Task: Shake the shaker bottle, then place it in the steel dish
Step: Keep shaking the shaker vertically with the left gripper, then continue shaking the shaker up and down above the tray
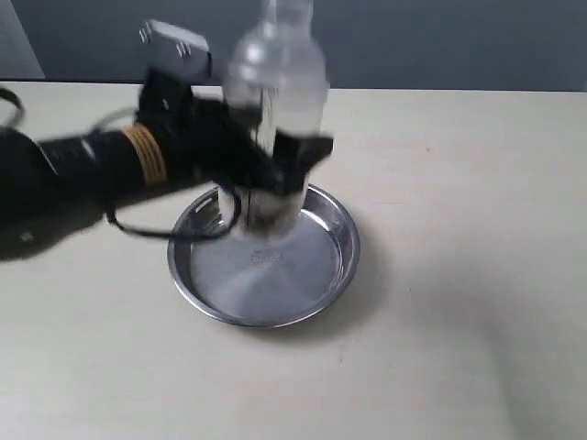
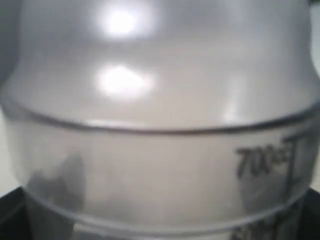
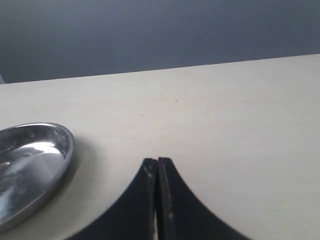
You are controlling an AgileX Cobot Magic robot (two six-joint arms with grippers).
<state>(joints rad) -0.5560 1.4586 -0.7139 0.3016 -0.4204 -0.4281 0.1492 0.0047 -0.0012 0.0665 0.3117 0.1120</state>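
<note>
The clear shaker bottle (image 1: 275, 101) is blurred and upright above the steel dish (image 1: 321, 275), with my left gripper (image 1: 275, 170) shut on its lower body from the left. The bottle's lower end hangs over the dish's back part; whether it touches the bottom I cannot tell. Its domed shoulder and black scale fill the left wrist view, shaker bottle (image 2: 160, 125). The right wrist view shows my right gripper (image 3: 157, 162) shut on nothing above bare table, with the steel dish (image 3: 65, 150) off to one side. In the exterior view the right arm is out of frame.
The beige table (image 1: 459, 275) stretches right of and in front of the dish. Behind its back edge rises a grey wall (image 1: 440, 37). A black cable (image 1: 138, 225) loops from the left arm beside the dish's left rim.
</note>
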